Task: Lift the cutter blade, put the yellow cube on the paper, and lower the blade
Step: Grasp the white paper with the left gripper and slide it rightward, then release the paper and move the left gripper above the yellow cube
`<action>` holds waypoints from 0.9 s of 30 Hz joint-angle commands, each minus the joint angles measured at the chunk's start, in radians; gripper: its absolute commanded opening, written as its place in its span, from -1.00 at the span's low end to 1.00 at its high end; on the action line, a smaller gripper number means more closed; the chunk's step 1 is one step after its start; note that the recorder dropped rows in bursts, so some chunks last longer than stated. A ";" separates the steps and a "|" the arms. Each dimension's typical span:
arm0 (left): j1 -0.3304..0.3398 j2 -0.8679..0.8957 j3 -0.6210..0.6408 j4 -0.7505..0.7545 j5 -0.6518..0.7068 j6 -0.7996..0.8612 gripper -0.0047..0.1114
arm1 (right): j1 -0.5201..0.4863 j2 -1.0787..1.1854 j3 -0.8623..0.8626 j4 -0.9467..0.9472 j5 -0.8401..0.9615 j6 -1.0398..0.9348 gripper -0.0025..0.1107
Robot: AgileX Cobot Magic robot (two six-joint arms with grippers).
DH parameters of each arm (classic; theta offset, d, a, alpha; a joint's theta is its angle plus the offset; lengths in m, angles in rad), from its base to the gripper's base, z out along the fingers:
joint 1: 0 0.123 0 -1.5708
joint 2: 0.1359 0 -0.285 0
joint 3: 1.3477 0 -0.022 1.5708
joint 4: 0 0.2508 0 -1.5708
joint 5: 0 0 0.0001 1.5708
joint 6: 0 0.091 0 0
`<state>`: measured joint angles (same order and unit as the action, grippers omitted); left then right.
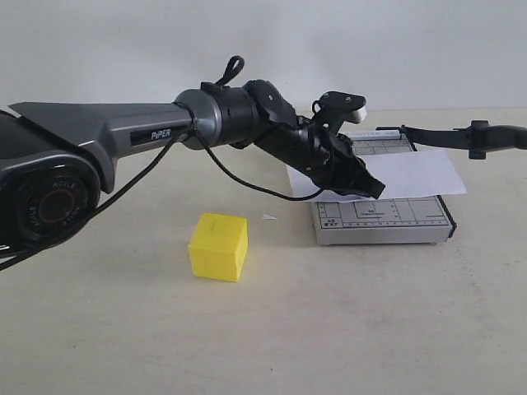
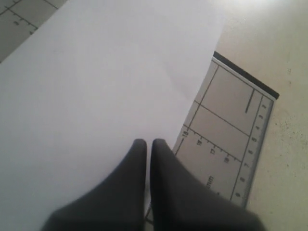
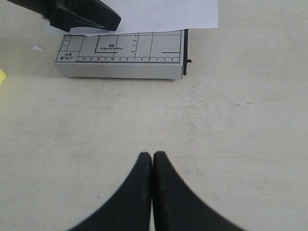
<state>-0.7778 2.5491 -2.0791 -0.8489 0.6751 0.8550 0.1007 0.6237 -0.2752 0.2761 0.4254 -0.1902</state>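
Though beside paper (image 3: pixel 159 14), "B6" on board (image 3: pixel 120 70)

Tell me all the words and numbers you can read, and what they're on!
"PiPER": on the left arm, on its grey casing.
"B6": on the grey trimmer board.
"A5", with "6X7" under it: in that board's corner.
Ruler numbers, such as "10" and "12": on the same board.
Too small or blurred to read: the print under "B6" and the red lettering on the arm's round black cap.

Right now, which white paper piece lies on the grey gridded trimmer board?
The wide white rectangular strip, across the board; the tiny white scrap lies on the table beside it.
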 commanded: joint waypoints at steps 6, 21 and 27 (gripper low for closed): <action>0.001 0.018 0.015 0.045 0.036 0.084 -0.84 | 0.001 0.004 -0.007 0.002 -0.017 -0.001 -0.96; -0.001 -0.226 0.051 -0.021 -0.210 -0.228 -0.84 | 0.001 0.004 -0.007 0.002 -0.017 -0.004 -0.96; -0.023 -0.445 0.352 0.090 -0.495 -0.407 -0.84 | 0.001 0.004 -0.007 0.002 -0.017 -0.004 -0.96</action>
<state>-0.7815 2.2087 -1.8691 -0.8225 0.3383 0.5499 0.1007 0.6237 -0.2752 0.2761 0.4212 -0.1902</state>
